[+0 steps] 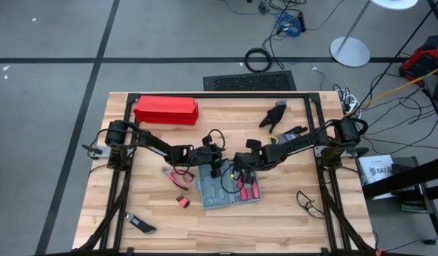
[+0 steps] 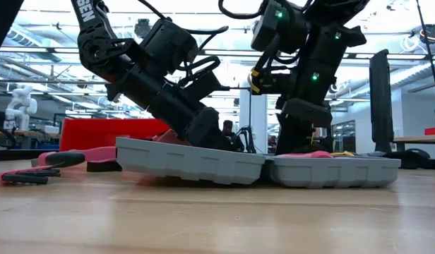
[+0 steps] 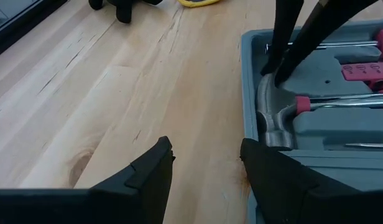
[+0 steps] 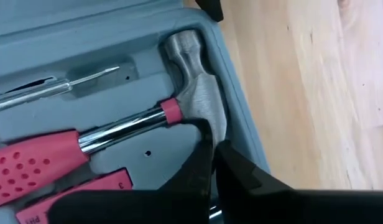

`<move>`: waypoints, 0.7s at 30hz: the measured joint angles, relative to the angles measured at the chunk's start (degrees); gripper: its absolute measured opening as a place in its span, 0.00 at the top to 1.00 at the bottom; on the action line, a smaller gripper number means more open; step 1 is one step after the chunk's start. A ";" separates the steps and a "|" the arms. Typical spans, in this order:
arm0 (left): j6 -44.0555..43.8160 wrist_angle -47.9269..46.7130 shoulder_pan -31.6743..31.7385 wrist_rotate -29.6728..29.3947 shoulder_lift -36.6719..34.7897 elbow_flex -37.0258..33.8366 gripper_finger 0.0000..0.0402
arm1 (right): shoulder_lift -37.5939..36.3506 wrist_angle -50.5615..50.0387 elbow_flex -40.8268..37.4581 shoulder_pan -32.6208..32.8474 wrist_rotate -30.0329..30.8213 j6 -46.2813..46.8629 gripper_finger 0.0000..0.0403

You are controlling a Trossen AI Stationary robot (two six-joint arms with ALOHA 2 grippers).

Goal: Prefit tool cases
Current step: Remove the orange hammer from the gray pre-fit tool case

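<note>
right wrist view: right gripper (image 4: 210,149) nearly closed against hammer (image 4: 191,93) in tool case (image 1: 226,190), table three o'clock; left gripper (image 3: 207,163) spread at its edge. rigid, light plastic; grip the rim.

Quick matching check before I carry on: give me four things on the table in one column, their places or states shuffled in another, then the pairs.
1 hammer
2 red box
3 left gripper
4 right gripper

A open, beside the tool case edge
B lying in a case recess
C tips at the hammer's head
D far side of the table, apart from the case

Pairs: 1-B, 2-D, 3-A, 4-C
</note>
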 joint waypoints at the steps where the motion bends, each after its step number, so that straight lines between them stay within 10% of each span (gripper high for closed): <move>1: 0.00 0.00 0.02 0.02 0.00 0.02 0.50 | -0.21 0.02 0.00 0.32 0.78 0.04 1.00; 21: 0.47 -0.11 0.02 0.11 0.02 0.07 0.50 | -4.82 1.89 0.11 1.28 7.34 0.06 0.99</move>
